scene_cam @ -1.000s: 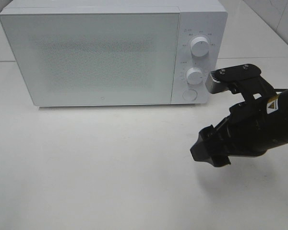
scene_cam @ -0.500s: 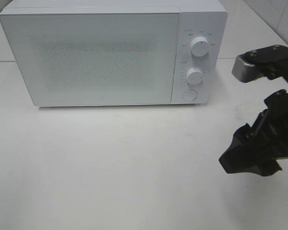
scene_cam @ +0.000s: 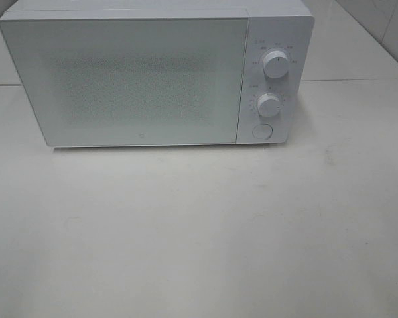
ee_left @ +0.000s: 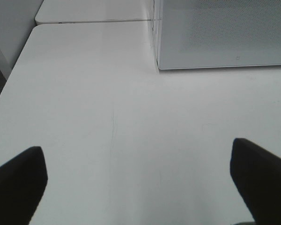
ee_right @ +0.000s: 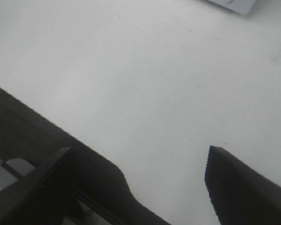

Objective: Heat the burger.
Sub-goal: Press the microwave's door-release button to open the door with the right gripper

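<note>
One microwave (scene_cam: pixel 152 73), two dials (scene_cam: pixel 276 64) (scene_cam: pixel 269 105), seemingly one round button (scene_cam: pixel 261 131), one table (scene_cam: pixel 186 232), two pincers (ee_left: pixel 138 173) (ee_right: pixel 145 168).

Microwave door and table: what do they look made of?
Door: likely glass or glossy plastic, white, with a fine dotted mesh pattern. Table: smooth matte white, probably laminate or painted board; faint scuffs show.

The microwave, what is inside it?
Nothing inside shows. The microwave has its door shut, and the white speckled panel hides whatever is behind it. Only the outside can be seen: the door, an upper knob, a lower knob and a round button.
</note>
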Robot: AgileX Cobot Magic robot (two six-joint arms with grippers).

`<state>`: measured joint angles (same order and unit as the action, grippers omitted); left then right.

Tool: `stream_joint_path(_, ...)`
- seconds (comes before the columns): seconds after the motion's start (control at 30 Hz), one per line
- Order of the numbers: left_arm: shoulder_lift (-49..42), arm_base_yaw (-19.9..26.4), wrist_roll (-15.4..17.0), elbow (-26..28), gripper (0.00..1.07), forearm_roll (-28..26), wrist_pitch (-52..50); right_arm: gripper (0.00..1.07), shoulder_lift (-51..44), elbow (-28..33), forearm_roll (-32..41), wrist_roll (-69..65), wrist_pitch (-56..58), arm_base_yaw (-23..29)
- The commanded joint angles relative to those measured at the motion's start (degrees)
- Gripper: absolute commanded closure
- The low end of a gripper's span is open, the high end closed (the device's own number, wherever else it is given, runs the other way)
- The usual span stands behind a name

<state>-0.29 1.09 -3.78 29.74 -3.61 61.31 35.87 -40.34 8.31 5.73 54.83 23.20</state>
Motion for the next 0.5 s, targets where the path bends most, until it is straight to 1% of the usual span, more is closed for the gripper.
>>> stream_joint_path(0.03, -0.7, 0.1, 0.1, -0.2, 0.06, -0.2, -0.1, 0.32, -4.9, -0.3, -1.1, -0.5, 2.3, -3.8)
stream_joint_path(0.1, -0.7, 0.1, 0.1, -0.2, 0.06, -0.2, -0.1, 0.32, -10.9, -0.3, -3.5, -0.5, 3.7, -8.3)
stream_joint_path(0.13, -0.7, 0.1, 0.1, -0.2, 0.06, -0.2, -0.1, 0.32, -10.9, -0.3, -3.5, -0.5, 3.7, -8.3)
stream_joint_path(0.2, -0.7, 0.1, 0.1, -0.2, 0.06, -0.2, -0.1, 0.32, -16.2, 0.1, -6.2, -2.8, 3.7, -9.2)
stream_joint_path(0.3, -0.7, 0.1, 0.1, -0.2, 0.06, -0.2, -0.1, 0.32, -17.9, 0.5, -6.7, -3.8, 3.6, -9.2)
stream_joint_path(0.33, -0.7, 0.1, 0.1, -0.2, 0.06, -0.2, -0.1, 0.32, -20.7, 1.4, -8.3, -5.0, 3.6, -9.2)
stream_joint_path(0.4, -0.7, 0.1, 0.1, -0.2, 0.06, -0.2, -0.1, 0.32, -25.4, 3.0, -9.8, -5.7, 3.7, -11.0)
stream_joint_path(0.43, -0.7, 0.1, 0.1, -0.2, 0.06, -0.2, -0.1, 0.32, -25.4, 3.0, -9.8, -5.7, 3.7, -11.0)
stream_joint_path(0.47, -0.7, 0.1, 0.1, -0.2, 0.06, -0.2, -0.1, 0.32, -28.6, 4.0, -10.3, -5.7, 3.6, -12.6)
stream_joint_path(0.5, -0.7, 0.1, 0.1, -0.2, 0.06, -0.2, -0.1, 0.32, -28.6, 4.0, -10.3, -5.7, 3.6, -12.6)
